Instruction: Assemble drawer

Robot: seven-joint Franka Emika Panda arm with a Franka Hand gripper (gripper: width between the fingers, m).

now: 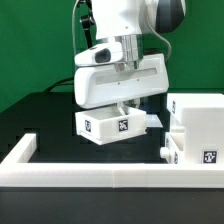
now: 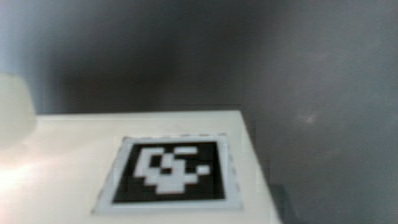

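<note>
One small boxy white plastic tray (image 1: 112, 124), tagged in black and white, is held in the hand (image 1: 122, 103) above the black surface (image 1: 40, 115). The smooth shell (image 1: 200, 125) stands just beside.

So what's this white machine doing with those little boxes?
A robot arm is putting a drawer unit together. Its gripper sits right over a small white tray, apparently holding it. The tall shell stands at the exterior view's right, apart from the tray, behind the low border wall. The wrist view shows a tag up close.
</note>
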